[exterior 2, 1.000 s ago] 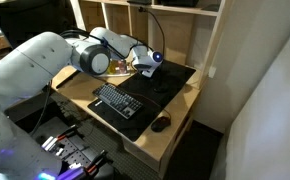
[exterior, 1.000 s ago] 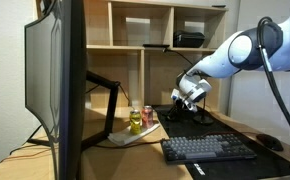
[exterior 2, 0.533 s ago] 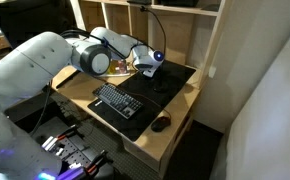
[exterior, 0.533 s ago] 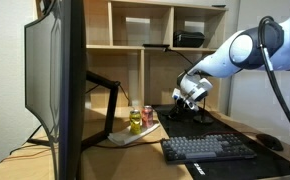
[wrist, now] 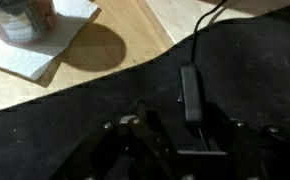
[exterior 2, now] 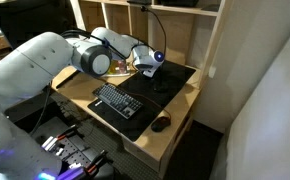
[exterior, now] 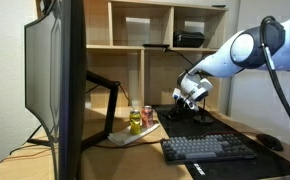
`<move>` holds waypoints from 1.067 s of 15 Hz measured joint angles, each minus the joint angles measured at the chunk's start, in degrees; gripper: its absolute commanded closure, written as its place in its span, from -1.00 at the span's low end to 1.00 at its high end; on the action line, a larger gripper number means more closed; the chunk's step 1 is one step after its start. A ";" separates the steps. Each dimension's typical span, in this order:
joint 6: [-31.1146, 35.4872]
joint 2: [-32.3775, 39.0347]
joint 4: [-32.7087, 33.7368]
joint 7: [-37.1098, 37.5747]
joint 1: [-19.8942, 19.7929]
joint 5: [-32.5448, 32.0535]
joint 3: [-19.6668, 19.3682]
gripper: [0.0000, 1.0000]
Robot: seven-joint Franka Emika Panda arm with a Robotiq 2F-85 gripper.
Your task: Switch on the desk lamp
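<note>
The gripper (exterior: 184,100) is hanging low over the black mat (exterior 2: 177,86) at the back of the desk (wrist: 135,30). In the wrist view its fingers are showing only as dark shapes at the bottom edge, just below a small switch block (wrist: 188,95) on a thin cord, so I cannot tell how wide they are standing or if they are holding anything. The desk lamp (exterior 2: 161,35) is standing right behind the gripper, with its thin stem curving up toward the shelves, and the keyboard (exterior 2: 115,102) and mouse (exterior 2: 161,123) are lying nearer the front.
</note>
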 measured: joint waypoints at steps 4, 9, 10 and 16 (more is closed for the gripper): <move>-0.08 0.12 0.02 -0.67 -0.31 0.03 1.57 -0.41; -0.12 0.44 0.04 -0.68 -0.41 0.03 1.69 0.18; -0.12 0.46 0.06 -0.67 -0.46 0.03 1.69 0.28; -0.14 0.48 0.14 -0.65 -0.78 0.03 1.69 0.97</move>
